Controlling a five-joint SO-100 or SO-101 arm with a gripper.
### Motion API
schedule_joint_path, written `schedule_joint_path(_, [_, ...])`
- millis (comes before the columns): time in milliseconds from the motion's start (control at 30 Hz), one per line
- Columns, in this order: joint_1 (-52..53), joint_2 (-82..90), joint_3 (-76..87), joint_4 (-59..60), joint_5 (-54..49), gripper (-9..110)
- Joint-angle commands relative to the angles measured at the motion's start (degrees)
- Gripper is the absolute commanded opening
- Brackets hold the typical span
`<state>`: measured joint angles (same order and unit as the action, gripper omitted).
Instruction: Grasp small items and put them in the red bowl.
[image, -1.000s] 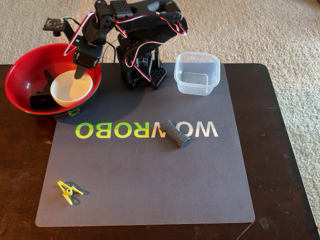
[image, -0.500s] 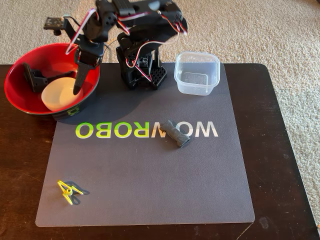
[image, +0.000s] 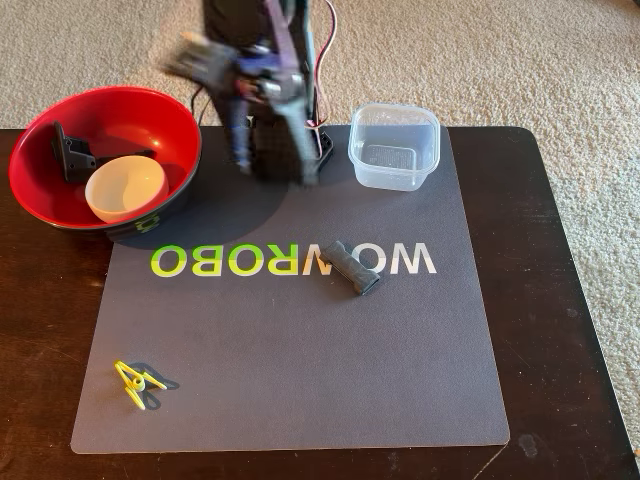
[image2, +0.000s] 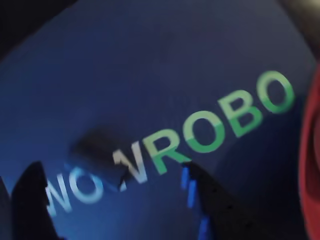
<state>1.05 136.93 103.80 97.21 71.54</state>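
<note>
Beige carpet all round, dark table, grey WOWROBO mat (image: 290, 340) on it. Wrist view shows the gripper (image2: 120, 200) with fingers spread and nothing between them, hanging over the lettering with the ribbed cylinder (image: 352, 268) blurry just ahead. I'd guess that's the next grab: line the jaws across its short side, come straight down. Red bowl (image: 60, 205) already holds the white bowl (image: 124, 187) and black scoop part (image: 72, 155). Clear container (image: 393, 147) sits empty; yellow-green clip (image: 135, 383) waits near the mat's corner.
</note>
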Motion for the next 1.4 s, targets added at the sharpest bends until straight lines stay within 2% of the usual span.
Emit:
schedule_joint_path(0, [-5.27,-3.69,2.29,0.00,13.01,32])
schedule_joint_path(167, [-8.44,-11.43,8.88,-2.11,21.45,38])
schedule_joint_path(400, [-10.90,-14.33,26.81,-21.80,24.52,40])
schedule_joint_path(700, [-12.04,-34.19,23.73,-35.33,20.74,40])
schedule_joint_path(1000, [-15.56,-37.53,23.20,-39.73,18.37,38])
schedule_joint_path(1200, [-18.54,-40.25,21.97,-41.04,11.95,6])
schedule_joint_path(1267, [-18.37,-41.40,21.88,-41.13,11.16,0])
schedule_joint_path(1367, [-16.52,-42.63,21.71,-41.40,9.67,0])
